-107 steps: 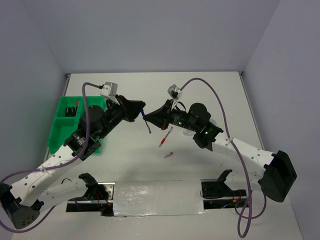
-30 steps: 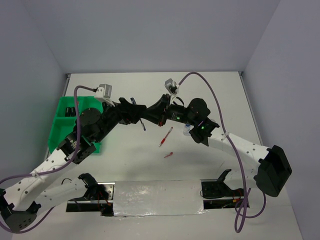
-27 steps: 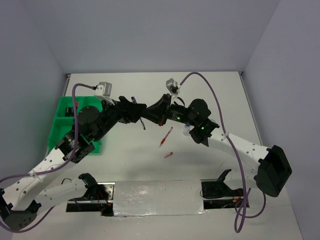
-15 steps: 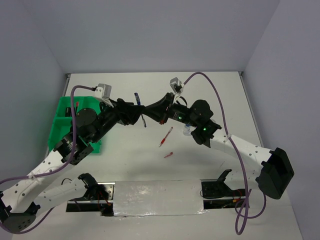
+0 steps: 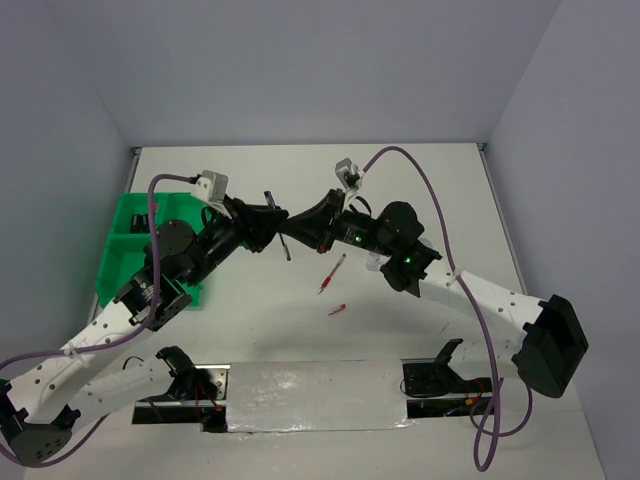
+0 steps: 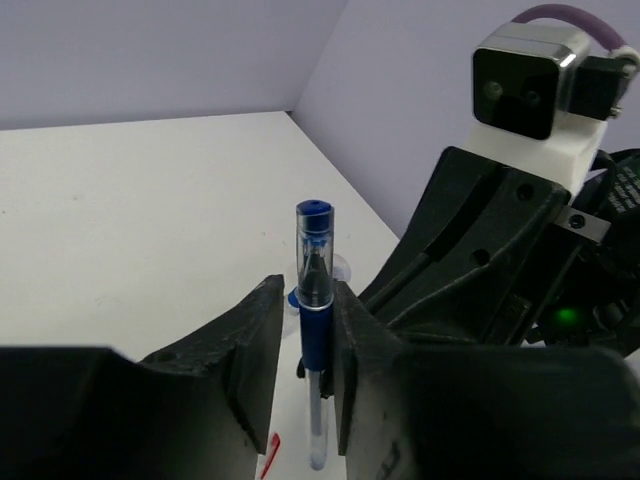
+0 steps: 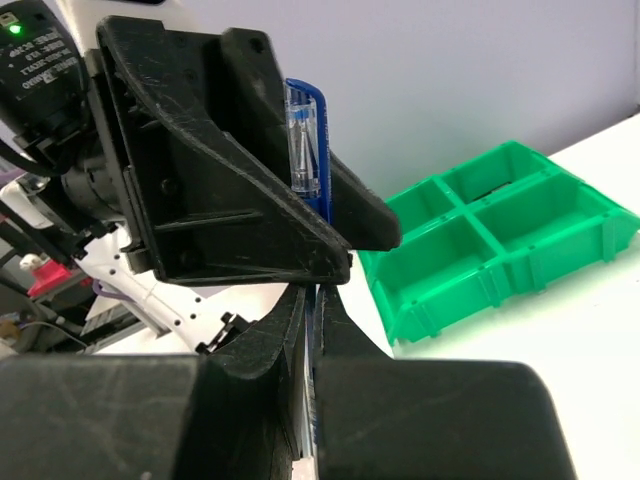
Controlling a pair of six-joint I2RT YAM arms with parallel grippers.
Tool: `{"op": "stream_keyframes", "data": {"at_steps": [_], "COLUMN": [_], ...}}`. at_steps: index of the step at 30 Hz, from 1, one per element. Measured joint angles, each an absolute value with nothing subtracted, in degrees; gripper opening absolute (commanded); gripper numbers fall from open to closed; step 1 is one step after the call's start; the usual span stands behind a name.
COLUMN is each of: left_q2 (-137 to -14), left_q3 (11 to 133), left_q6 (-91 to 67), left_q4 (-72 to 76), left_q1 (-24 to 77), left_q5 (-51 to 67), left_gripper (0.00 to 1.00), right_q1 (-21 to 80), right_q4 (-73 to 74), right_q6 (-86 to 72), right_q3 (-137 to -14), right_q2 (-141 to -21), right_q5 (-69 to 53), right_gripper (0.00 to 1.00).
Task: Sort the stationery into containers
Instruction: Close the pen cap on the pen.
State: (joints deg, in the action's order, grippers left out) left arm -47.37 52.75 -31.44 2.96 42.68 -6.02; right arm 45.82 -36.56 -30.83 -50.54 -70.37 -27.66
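the pen [image 6: 314, 290] is showing a clear barrel with a blue cap and blue insides. the left gripper [image 6: 305, 305] and right gripper [image 7: 312, 300] are both looking plain matte black, a bit scuffed pale at the edges. the tray [image 5: 118, 268] at 9 o'clock in the top view is glowing solid bright green. near the middle a red pen [image 5: 331, 273] and a shorter red piece [image 5: 337, 309] are popping against the table [image 5: 290, 165], which is reading white. the left arm [image 5: 95, 340] and right arm [image 5: 490, 298] are going white with black joints, trailing purple cables [image 5: 400, 151]. a tiny green light [image 6: 568, 317] is shining. the walls [image 5: 300, 70] are looking pale lilac-grey, and a silvery strip [image 5: 310, 395] is gleaming at 6 o'clock.
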Motion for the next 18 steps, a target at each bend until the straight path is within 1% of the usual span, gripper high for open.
{"op": "stream_keyframes", "data": {"at_steps": [1, 2, 3, 5, 6, 7, 8, 10, 11, 12, 13, 18], "left_q2": [-47.5, -47.5, -47.6, -47.8, -47.9, -47.9, -47.8, -47.7, -47.5, -47.1, -46.5, -42.7], "left_q3": [52.7, 52.6, 52.6, 52.5, 52.5, 52.5, 52.5, 52.5, 52.4, 52.1, 51.7, 49.6], "left_q6": [-31.3, -31.6, -31.5, -31.3, -31.3, -31.3, -31.2, -29.9, -29.1, -28.1, -26.9, -22.7], "left_q4": [3.5, 3.8, 4.1, 4.1, 4.1, 4.1, 4.1, 4.0, 3.7, 3.6, 3.1, 1.5], "left_q1": [42.7, 42.7, 42.9, 42.9, 42.9, 42.9, 42.9, 42.9, 42.8, 42.8, 42.8, 42.8], "left_q5": [-5.5, -5.2, -4.7, -4.4, -4.2, -4.0, -3.6, -2.5, -1.1, 0.7, 2.7, 14.2], "left_gripper": [0.21, 0.15, 0.0, 0.0, 0.0, 0.0, 0.0, 0.0, 0.0, 0.0, 0.0, 0.0], "right_q1": [46.0, 46.0, 46.0, 46.1, 46.1, 46.1, 46.1, 45.9, 45.6, 45.4, 45.0, 40.4], "right_q4": [-36.4, -36.4, -36.4, -36.4, -36.4, -36.3, -36.2, -36.1, -35.8, -35.7, -35.3, -33.8], "right_q6": [-30.8, -30.8, -30.8, -30.8, -30.8, -30.7, -31.0, -30.8, -30.6, -30.4, -30.4, -30.4], "right_q3": [-50.5, -50.5, -50.3, -50.1, -50.1, -50.1, -50.1, -50.1, -49.9, -49.3, -48.5, -43.4], "right_q2": [-70.4, -70.4, -70.4, -70.3, -70.3, -70.3, -70.3, -70.2, -69.9, -69.2, -68.1, -58.9], "right_q5": [-27.5, -27.5, -27.3, -27.1, -27.1, -27.1, -27.4, -29.8, -30.9, -31.8, -32.6, -36.5], "right_gripper": [0.0, 0.0, 0.0, 0.0, 0.06, 0.37, 0.5, 0.68, 0.72, 0.8, 0.82, 0.84]}}
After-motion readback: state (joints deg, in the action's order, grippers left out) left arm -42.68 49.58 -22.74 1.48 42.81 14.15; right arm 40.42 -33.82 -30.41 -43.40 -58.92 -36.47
